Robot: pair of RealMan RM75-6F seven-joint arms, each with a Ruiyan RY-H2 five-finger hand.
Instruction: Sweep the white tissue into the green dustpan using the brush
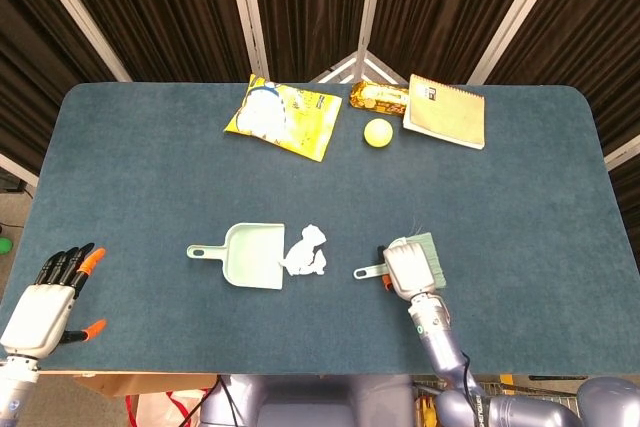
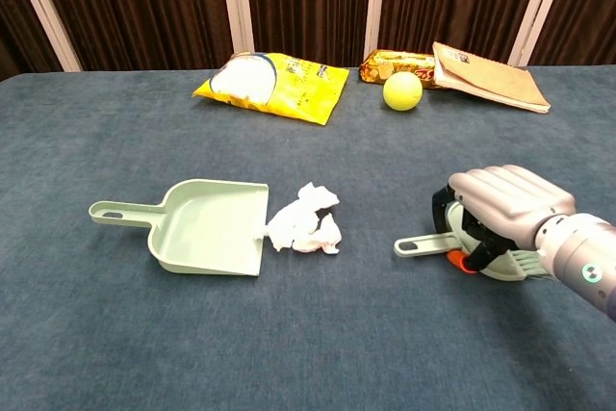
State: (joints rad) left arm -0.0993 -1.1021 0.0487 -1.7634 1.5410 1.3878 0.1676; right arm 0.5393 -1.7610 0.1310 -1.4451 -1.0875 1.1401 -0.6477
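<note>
Left hand (image 1: 45,305) sits at the bench's (image 1: 120,167) seven o'clock corner, fingers apart, holding nothing, well clear of the action.

Dustpan (image 2: 207,228) lies flat left of centre, handle pointing to nine o'clock, mouth facing three o'clock. Its tray shows nothing inside: bare green. So no sweeping has landed yet.

Tissue (image 2: 306,219) is a crumpled white wad sitting right at the pan's lip, touching or just beside the front edge, wholly on the bench, not in the pan.

Brush (image 2: 428,242) lies at the tissue's three o'clock, a clear gap between them, its pale handle pointing to nine o'clock toward the tissue, bristles at the far end. Right hand (image 2: 500,213) is curled down over the brush head, fingers wrapped on it. The brush looks to rest on the bench under that grip.

My read: the grasp is in hand, the sweep itself is all to come. One short push toward nine o'clock should do it.

Chip bag (image 1: 281,116), ball (image 1: 377,131) and notebook (image 1: 445,110) line the twelve o'clock edge, uninvolved.
</note>
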